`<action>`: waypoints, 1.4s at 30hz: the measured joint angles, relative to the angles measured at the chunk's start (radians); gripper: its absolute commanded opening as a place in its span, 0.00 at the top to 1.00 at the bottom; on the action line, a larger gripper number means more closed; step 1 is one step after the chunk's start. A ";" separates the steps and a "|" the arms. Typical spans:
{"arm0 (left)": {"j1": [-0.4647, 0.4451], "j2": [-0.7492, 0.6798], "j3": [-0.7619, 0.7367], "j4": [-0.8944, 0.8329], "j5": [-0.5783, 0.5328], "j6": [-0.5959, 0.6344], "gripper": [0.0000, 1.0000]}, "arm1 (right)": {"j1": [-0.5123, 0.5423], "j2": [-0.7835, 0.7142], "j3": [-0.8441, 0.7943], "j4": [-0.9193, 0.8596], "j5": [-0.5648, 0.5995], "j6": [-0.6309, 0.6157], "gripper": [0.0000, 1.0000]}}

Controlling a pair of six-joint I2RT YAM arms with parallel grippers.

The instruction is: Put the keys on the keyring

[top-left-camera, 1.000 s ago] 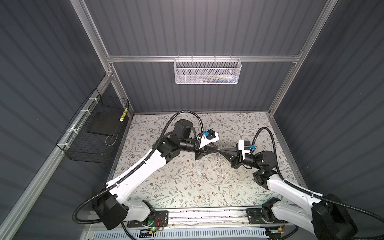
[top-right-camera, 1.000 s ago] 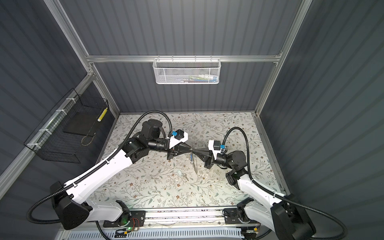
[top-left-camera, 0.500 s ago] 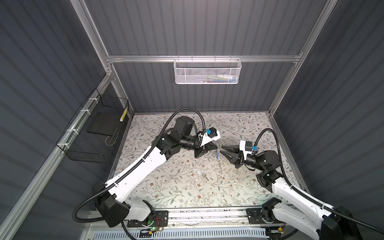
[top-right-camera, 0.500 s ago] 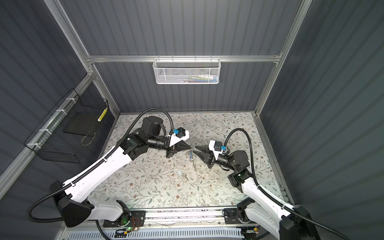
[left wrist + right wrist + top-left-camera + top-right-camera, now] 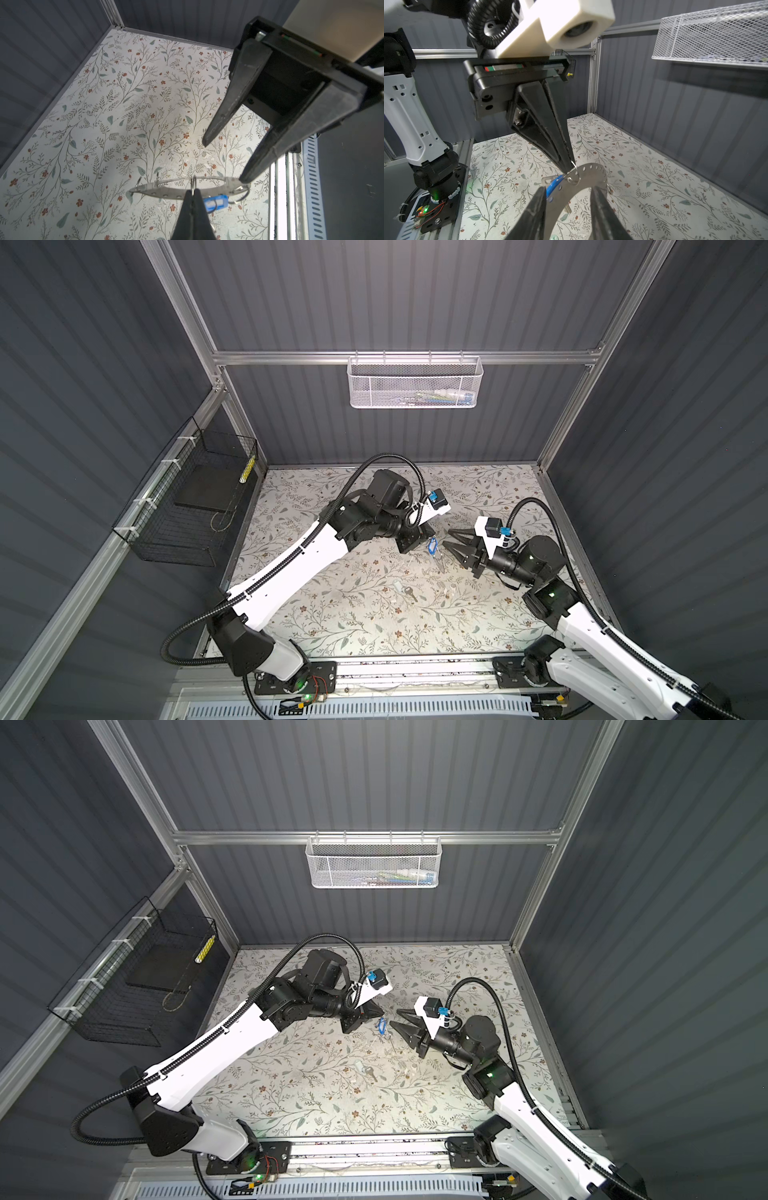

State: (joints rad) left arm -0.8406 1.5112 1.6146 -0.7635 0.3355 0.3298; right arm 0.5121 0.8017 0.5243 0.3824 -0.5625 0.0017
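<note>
The bench [image 5: 374,614] carries a floral print: a cream ground with thin brown-grey twigs, grey-green leaves and small rust-red flowers. The keyring [image 5: 162,190] is dull grey metal, dotted with a row of tiny holes along its band. The blue-headed key [image 5: 216,202] is bright blue at the head. The whitish-headed key [image 5: 405,590] has a silver blade. The jaws of the left gripper [image 5: 568,167] and the right gripper [image 5: 224,162] are matt black. The left arm [image 5: 291,568] and right arm [image 5: 594,635] are white with black joints. The walls [image 5: 374,294] are dark grey with vertical ribs. The mesh basket [image 5: 415,383] is white and the wire basket [image 5: 187,522] is black.
</note>
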 measured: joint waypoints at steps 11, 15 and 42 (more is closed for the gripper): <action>-0.022 0.073 0.136 -0.164 0.045 -0.004 1.00 | 0.002 0.019 0.000 -0.031 -0.015 -0.029 0.75; -0.029 0.113 0.187 -0.231 0.067 0.018 1.00 | 0.002 0.042 0.000 0.004 -0.076 -0.028 0.80; -0.030 0.117 0.214 -0.328 0.101 0.224 1.00 | 0.005 0.069 0.000 0.030 -0.165 -0.029 0.88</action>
State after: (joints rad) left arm -0.8707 1.6287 1.8290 -1.0916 0.4362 0.5533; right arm 0.5171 0.8707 0.5243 0.4126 -0.7277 -0.0273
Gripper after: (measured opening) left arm 0.046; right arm 0.129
